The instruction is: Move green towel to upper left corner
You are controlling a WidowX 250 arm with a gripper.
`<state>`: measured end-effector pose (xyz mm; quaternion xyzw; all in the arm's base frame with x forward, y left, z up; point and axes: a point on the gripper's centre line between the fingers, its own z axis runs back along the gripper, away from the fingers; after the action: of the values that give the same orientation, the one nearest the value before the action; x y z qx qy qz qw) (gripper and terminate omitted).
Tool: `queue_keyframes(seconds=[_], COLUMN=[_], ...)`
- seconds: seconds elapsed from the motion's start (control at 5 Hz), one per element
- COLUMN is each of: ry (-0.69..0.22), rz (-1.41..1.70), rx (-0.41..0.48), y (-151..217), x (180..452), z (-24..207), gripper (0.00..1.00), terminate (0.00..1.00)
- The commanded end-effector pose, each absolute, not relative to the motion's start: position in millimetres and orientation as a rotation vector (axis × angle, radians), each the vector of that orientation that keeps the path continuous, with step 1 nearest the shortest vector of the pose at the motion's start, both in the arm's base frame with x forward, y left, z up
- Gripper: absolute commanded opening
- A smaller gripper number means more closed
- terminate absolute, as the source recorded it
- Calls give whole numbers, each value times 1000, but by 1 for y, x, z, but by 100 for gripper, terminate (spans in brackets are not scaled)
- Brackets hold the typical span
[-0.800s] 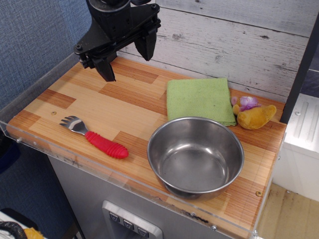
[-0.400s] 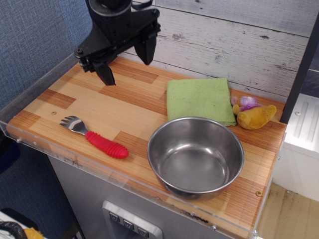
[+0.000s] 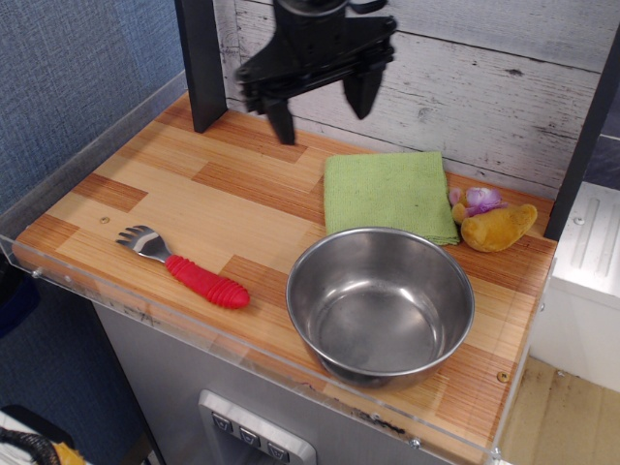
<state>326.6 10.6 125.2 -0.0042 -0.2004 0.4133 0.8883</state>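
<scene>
Green towel (image 3: 388, 195) lies flat behind the steel bowl (image 3: 380, 302); the wide-open gripper (image 3: 323, 108), above its far-left edge, should descend centred, then pinch.

A: Towel (image 3: 388, 195) lies flat toward the back of the table (image 3: 184, 208), right of centre, and the bowl (image 3: 380, 304) sits directly in front of it, its rim overlapping the towel's near edge in this view.

B: And to the right of the towel?

A: A soft toy (image 3: 492, 223), just beside the towel's right edge, close to the wall (image 3: 504, 87). On the left, the spork (image 3: 184, 265) lies near the front rim, well apart from the bowl.

B: The gripper (image 3: 323, 107)?

A: Up above the back edge, fingers spread, left of and behind the towel, clear of it. The post (image 3: 201, 63) stands at the upper left corner (image 3: 184, 118), left of the gripper.
</scene>
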Motion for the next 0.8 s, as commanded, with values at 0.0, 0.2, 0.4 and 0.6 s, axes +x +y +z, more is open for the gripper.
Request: queue_keyframes(seconds=[0.0, 0.2, 0.4, 0.6], ry=[-382, -321, -306, -278], rz=[780, 782, 770, 762], rx=[-42, -20, -2, 24], y=[-12, -18, -21, -21], x=[365, 374, 377, 379], z=[117, 96, 78, 63], gripper=[100, 100, 100, 100], terminate=[0, 0, 0, 0])
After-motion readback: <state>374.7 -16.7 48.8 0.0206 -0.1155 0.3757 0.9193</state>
